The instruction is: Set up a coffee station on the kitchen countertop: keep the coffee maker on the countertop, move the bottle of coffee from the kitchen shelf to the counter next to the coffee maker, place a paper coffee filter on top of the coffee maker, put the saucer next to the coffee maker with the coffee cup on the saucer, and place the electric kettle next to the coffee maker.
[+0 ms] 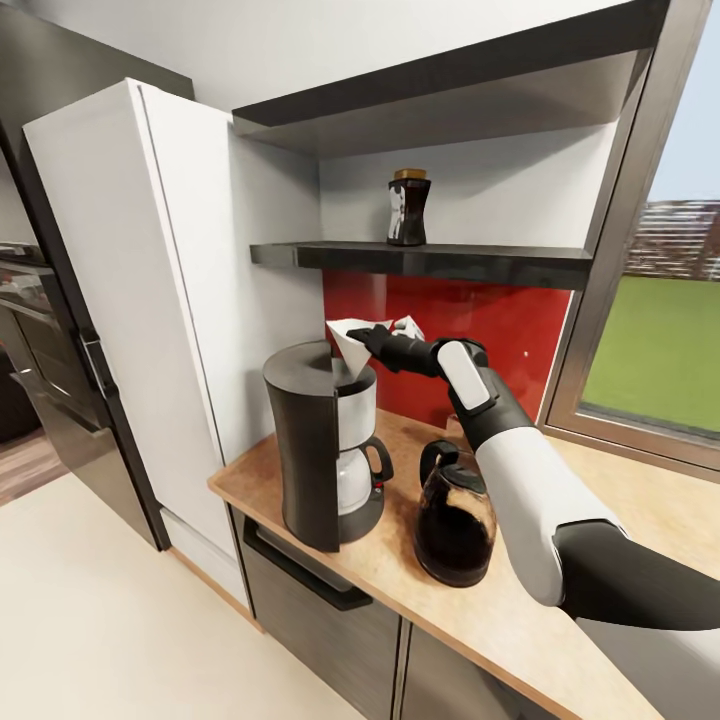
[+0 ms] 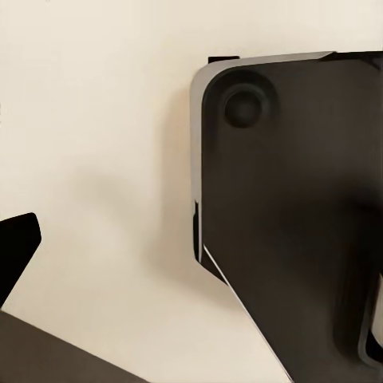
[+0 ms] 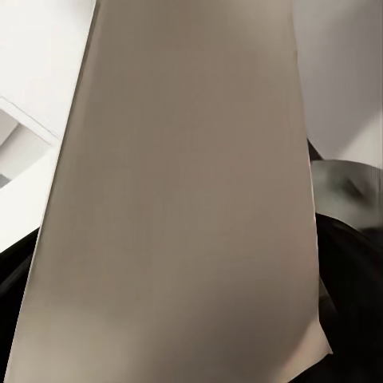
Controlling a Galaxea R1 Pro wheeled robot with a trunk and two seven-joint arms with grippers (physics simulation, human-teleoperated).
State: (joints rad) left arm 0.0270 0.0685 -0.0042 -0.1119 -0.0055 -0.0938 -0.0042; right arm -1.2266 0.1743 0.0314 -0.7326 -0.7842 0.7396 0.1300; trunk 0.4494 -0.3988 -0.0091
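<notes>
Right forearm crosses low through the head view, white shell then black wrist, reaching up and left over the tabletop (image 1: 620, 520). My right fingers (image 1: 368, 340) are clenched on the paper coffee filter (image 1: 350, 338), a white cone held just above the open top of the coffee maker (image 1: 320, 440); whether its tip already touches the basket I cannot tell from here. Right wrist view is nearly all filter (image 3: 183, 199), a pale sheet pressed close to the lens, with a dark rounded shape at one edge, probably the maker's top.

Coffee maker stands upright near the tabletop's left corner, dark body, glass carafe seated under the basket. Just beside it, on its right, sits the electric kettle (image 1: 455, 520), dark glass, handle toward the maker, close to it but not touching.

Bottle of coffee (image 1: 408, 208) is upright on the kitchen shelf (image 1: 480, 262), above the red backsplash (image 1: 500, 330) and well apart from the maker below. Tall white cabinet (image 1: 150, 300) rises left of the tabletop; window (image 1: 665, 340) with green outside on the right.

Left wrist view looks down on pale floor (image 2: 96, 159) and a dark part of my own base (image 2: 295, 223). 1 black finger (image 2: 16, 247) shows at the edge; whether the left fingers are released or clenched I cannot tell.
</notes>
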